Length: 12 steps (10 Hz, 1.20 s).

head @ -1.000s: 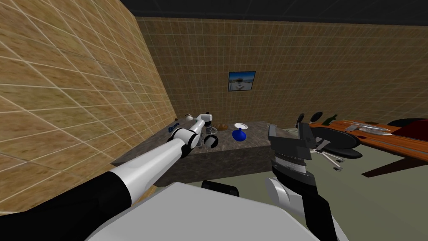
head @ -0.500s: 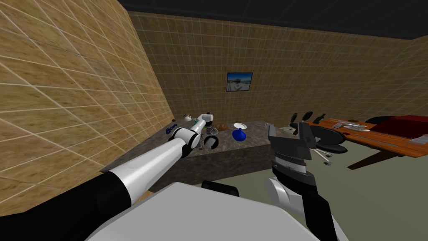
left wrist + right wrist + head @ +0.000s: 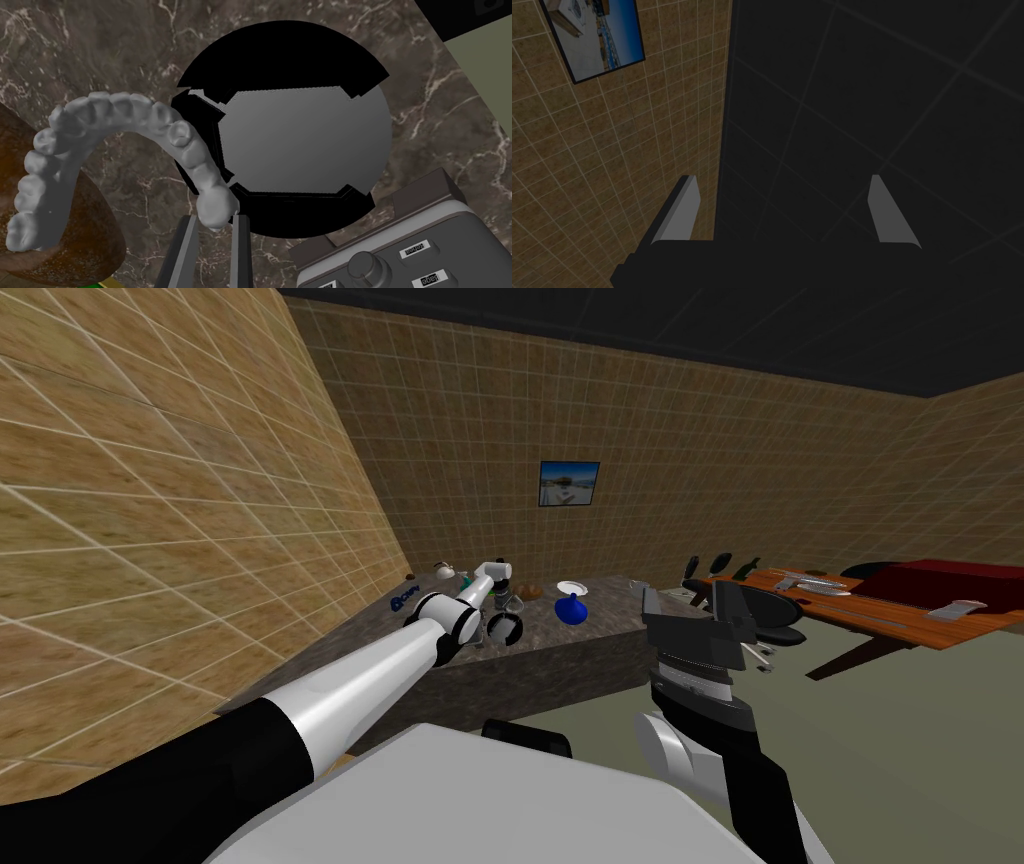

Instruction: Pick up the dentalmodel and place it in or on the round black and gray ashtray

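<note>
Left end effector [image 3: 216, 218] pinching dentalmodel [image 3: 120, 110], ashtray [image 3: 305, 145] beside

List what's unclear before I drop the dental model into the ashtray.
- Left wrist view: dental model overlaps the ashtray rim; its height above it cannot be judged.
- Left wrist view: brown object and grey dial device cut off by picture edges.
- Head view: counter items by the left pincer too small to identify.

head: slightly down toward counter [image 3: 590, 640] | left wrist: close above ashtray [image 3: 305, 145], shared with head [image 3: 503, 628] | right wrist: upward
</note>
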{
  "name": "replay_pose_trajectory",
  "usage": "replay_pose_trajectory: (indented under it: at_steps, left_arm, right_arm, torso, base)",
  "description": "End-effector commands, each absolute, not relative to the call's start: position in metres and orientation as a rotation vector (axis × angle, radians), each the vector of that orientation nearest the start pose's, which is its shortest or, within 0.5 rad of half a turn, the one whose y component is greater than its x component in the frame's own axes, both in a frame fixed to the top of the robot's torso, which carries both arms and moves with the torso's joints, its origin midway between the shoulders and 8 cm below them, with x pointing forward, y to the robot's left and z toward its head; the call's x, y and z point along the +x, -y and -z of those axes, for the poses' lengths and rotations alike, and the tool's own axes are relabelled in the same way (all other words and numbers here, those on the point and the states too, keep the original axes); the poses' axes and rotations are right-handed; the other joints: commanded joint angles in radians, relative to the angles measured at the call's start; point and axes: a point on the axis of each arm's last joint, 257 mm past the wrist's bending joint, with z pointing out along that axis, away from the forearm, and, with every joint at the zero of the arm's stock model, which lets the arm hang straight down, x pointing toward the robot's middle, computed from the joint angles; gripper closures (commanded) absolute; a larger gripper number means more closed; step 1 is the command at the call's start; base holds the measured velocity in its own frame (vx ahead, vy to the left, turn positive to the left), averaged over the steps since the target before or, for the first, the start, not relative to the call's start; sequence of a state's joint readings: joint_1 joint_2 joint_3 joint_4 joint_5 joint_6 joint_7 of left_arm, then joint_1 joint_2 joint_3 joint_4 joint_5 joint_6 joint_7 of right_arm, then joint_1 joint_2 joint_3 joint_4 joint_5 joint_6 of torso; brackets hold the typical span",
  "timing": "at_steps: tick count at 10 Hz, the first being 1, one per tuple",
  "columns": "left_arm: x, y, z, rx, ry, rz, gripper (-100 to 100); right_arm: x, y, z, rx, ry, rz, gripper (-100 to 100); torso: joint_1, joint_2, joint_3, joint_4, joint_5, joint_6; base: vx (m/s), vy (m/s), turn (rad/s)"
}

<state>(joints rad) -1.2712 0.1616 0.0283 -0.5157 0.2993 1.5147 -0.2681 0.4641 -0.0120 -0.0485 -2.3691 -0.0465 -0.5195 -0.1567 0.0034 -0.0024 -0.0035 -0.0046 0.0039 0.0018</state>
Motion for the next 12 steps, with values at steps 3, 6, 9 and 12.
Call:
replay_pose_trajectory:
  at_steps: [3, 6, 9, 12]
  left_arm:
    - [0.572, -0.122, 0.226, -1.547, -2.572, 0.256, -100]
    - [0.572, -0.122, 0.226, -1.547, -2.572, 0.256, 0]
    - [0.575, -0.121, 0.195, -1.533, -2.574, 0.257, -100]
    - [0.575, -0.12, 0.183, -1.527, -2.575, 0.257, -100]
  right_arm:
    - [0.318, 0.288, -0.079, 0.603, -0.458, -1.477, 0]
    - [0.318, 0.288, -0.079, 0.603, -0.458, -1.477, 0]
    - [0.318, 0.288, -0.079, 0.603, -0.458, -1.477, 0]
    - [0.318, 0.288, -0.079, 0.603, -0.458, -1.477, 0]
  torso:
    - [0.0, 0.0, 0.0, 0.0, 0.0, 0.0]
    - [-0.001, 0.0, 0.0, 0.0, 0.0, 0.0]
    - [-0.002, 0.0, 0.0, 0.0, 0.0, 0.0]
    - [-0.001, 0.0, 0.0, 0.0, 0.0, 0.0]
  base:
    - [0.0, 0.0, 0.0]
    - [0.0, 0.0, 0.0]
    - [-0.008, -0.014, 0.032]
    - [-0.005, -0.009, 0.013]
